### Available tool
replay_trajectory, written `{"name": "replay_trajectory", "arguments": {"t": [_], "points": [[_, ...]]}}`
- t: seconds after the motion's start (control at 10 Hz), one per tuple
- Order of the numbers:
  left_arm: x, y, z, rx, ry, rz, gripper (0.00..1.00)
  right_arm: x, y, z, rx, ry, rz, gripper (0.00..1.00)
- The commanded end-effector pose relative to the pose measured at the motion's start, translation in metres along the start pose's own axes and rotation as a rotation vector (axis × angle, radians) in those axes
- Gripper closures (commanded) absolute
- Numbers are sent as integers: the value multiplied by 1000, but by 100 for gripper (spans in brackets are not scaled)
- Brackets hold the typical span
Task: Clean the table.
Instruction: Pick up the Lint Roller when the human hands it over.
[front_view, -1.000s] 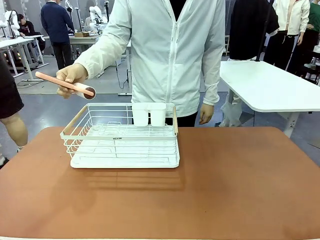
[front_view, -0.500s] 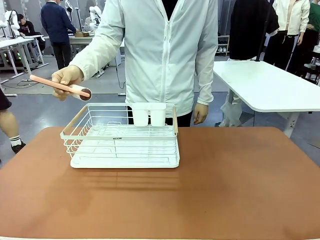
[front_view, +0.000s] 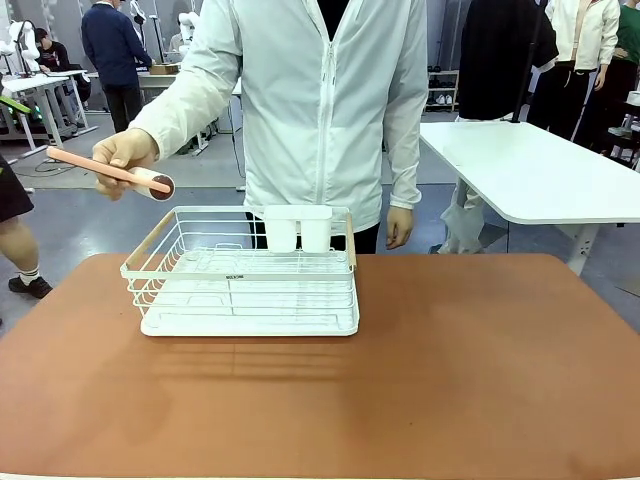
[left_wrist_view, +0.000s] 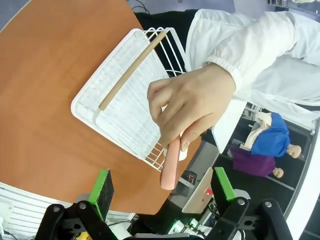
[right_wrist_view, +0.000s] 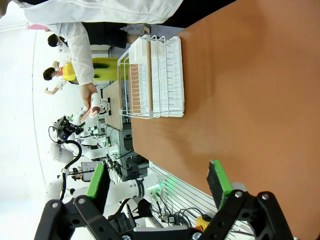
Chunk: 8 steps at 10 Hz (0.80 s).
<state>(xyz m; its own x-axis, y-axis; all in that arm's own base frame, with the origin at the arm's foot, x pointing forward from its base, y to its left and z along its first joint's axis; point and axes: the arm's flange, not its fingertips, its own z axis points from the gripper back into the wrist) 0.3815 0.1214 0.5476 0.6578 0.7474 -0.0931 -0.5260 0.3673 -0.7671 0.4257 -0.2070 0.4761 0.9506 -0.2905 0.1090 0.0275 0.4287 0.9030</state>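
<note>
floor (front_view: 90, 220): grey | right: white-topped desk (front_view: 540, 175) | far left: more white desks (front_view: 40, 85), people (front_view: 112, 50) standing

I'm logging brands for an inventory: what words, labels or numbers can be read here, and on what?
Dish rack: a small dark label on its front wire rail, too small to read.
Table and the person's lint roller: no print to be seen.

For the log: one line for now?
person's hand: holds lint roller; left gripper: open, facing handle; right gripper: open; dish rack: on table
</note>
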Motion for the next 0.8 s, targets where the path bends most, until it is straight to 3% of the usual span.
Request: {"name": "replay_trajectory", "arguments": {"t": [0.0,0.7], "points": [[-14,8,-18,-68,-65,-11,0,0,1,0,4,0,3,0],[-42,17,-54,-121,-106,-10,0,0,1,0,4,0,3,0]]}}
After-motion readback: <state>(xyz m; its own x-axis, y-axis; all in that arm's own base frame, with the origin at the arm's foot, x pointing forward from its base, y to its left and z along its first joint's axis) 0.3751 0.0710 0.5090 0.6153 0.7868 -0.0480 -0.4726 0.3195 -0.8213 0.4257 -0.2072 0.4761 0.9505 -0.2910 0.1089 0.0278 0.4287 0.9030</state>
